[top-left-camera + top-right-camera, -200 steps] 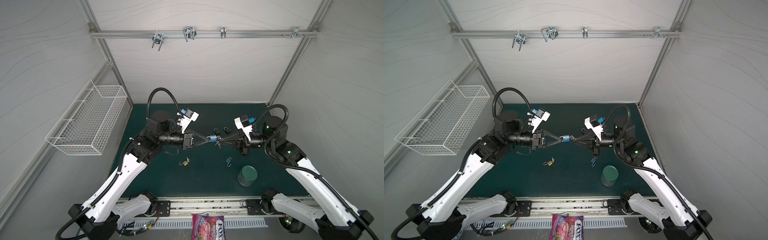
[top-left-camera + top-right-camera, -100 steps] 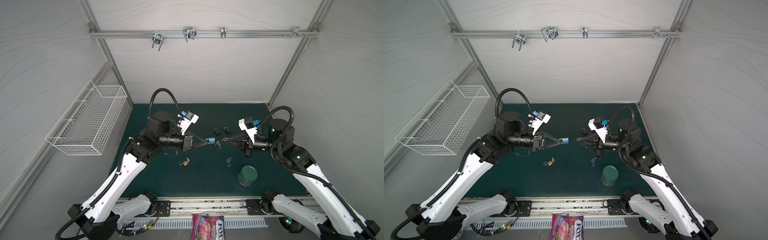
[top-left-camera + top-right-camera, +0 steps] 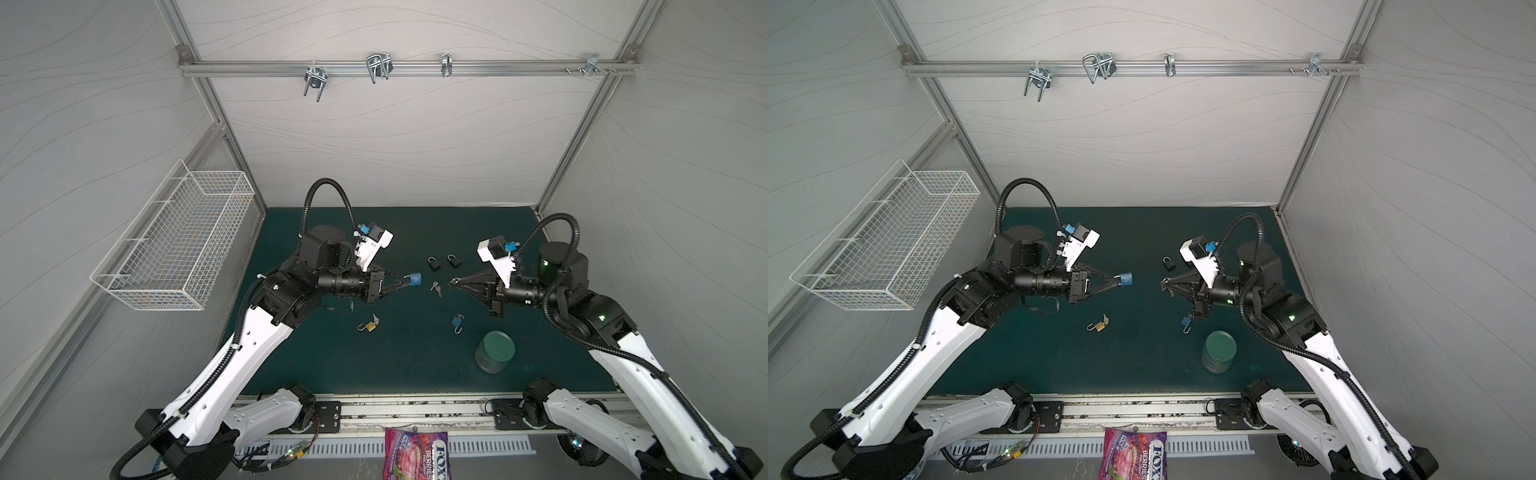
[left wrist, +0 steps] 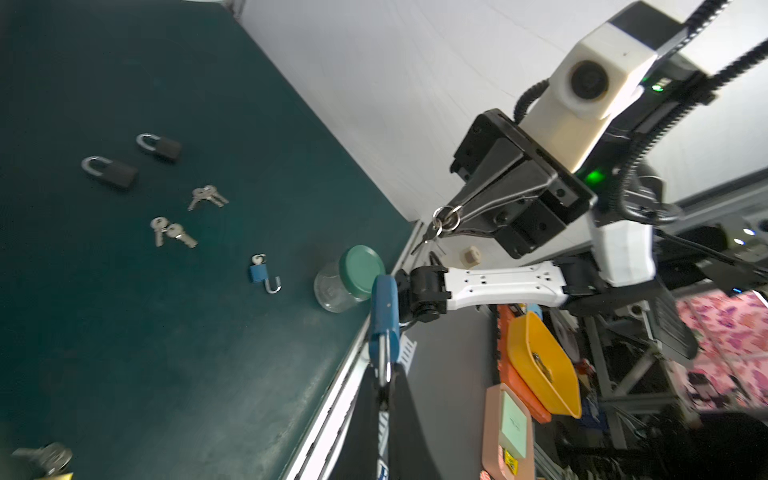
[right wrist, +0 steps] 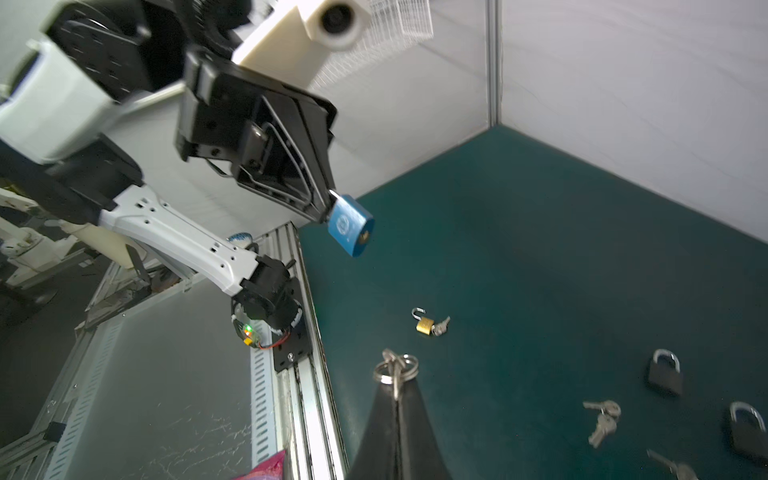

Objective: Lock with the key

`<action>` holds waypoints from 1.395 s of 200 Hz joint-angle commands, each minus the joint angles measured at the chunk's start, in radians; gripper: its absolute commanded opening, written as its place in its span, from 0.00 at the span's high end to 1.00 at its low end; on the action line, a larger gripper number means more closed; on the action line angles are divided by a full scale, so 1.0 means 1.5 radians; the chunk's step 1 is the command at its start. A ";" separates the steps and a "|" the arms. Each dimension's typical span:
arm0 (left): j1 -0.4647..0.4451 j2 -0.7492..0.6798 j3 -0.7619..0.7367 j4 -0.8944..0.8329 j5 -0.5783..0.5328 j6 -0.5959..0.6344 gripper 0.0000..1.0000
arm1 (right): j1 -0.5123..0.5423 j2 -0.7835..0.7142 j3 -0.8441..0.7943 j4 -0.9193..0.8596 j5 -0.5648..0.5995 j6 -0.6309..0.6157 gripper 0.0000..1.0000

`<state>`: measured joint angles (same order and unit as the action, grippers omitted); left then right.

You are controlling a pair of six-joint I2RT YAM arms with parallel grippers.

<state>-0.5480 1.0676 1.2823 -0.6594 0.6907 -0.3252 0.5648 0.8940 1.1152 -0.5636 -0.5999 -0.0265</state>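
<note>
Blue padlock gripped by left claw, keys by right claw, well apart

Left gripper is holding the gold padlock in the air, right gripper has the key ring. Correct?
No: the left gripper holds the blue padlock, clear in the right wrist view; the gold padlock lies on the mat. The right gripper does hold the key ring.
</note>
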 commanded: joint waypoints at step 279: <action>0.244 -0.143 -0.316 0.155 -0.009 -0.212 1.00 | 0.063 0.674 0.141 -0.051 0.209 0.022 1.00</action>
<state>-0.1875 0.8528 0.7631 -0.4438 0.6476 -0.6445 0.6617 1.8637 1.2762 -0.5964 -0.3145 0.0330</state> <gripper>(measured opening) 0.048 0.046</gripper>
